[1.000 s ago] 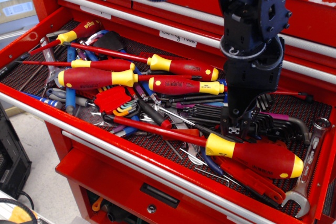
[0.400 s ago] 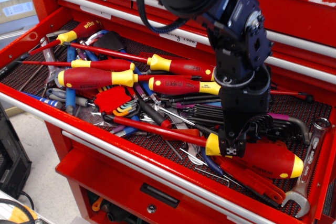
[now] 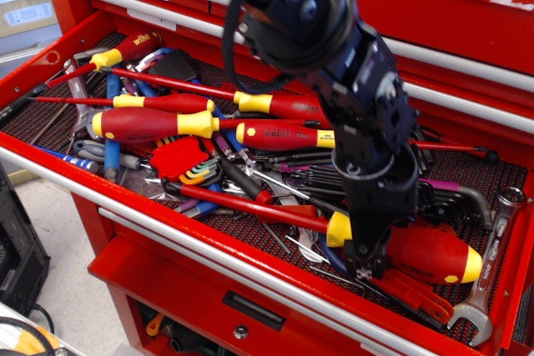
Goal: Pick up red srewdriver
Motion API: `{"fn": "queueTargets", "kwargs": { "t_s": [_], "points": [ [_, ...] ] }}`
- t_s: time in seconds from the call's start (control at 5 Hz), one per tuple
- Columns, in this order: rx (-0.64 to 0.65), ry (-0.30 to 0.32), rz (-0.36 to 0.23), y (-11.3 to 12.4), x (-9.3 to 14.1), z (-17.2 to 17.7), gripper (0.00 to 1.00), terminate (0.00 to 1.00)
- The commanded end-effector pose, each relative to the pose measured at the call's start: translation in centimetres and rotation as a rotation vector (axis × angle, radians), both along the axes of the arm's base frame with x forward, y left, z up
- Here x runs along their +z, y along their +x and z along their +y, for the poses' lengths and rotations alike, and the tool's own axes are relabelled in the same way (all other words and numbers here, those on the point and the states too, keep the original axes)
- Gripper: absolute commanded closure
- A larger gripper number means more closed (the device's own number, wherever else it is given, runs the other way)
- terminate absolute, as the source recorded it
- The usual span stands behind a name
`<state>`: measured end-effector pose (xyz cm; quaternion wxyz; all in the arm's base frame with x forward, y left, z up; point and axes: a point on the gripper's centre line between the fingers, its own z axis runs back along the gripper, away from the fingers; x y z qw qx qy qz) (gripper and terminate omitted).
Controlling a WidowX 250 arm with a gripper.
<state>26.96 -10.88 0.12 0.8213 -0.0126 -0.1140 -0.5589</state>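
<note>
- observation.image looks down at an open red tool drawer point(image 3: 50, 174) crowded with hand tools.
- red srewdriver point(image 3: 430, 253) lies near the front right of the drawer, on top of other tools.
- its long axis runs from lower right to upper left: the yellow butt cap points right toward the wrench point(image 3: 488, 277), and the red-sleeved shaft points left toward the red hex key holder point(image 3: 179, 157).
- tool point(image 3: 365, 268) of the dark blue arm is down over the handle, just right of the yellow collar, covering that part of it.
- the fingers are set wide open, but i cannot tell whether they touch the handle; the arm's own body partly hides them.
- slimmer red-and-yellow screwdrivers point(image 3: 279, 135) lie further back, roughly parallel to one another.
- small screwdriver marked "wiha" point(image 3: 125, 47) lies at the back left corner.
- black hex keys point(image 3: 455, 198) sit just behind the fat handle.
</note>
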Motion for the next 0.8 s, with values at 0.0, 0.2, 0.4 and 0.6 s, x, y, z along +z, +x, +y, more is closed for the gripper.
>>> {"fn": "queueTargets", "kwargs": {
  "t_s": [0.0,0.2,0.4,0.6],
  "points": [
    [0.051,-0.034,-0.066,-0.2,-1.4,-0.2,1.00,0.00],
    [0.056,0.018,-0.048,-0.1,0.1,-0.4,1.00,0.00],
    [0.043,0.023,-0.002,0.4,1.9,0.0,1.00,0.00],
    [-0.003,0.074,0.049,1.1,4.9,1.1,1.00,0.00]
  ]
}}
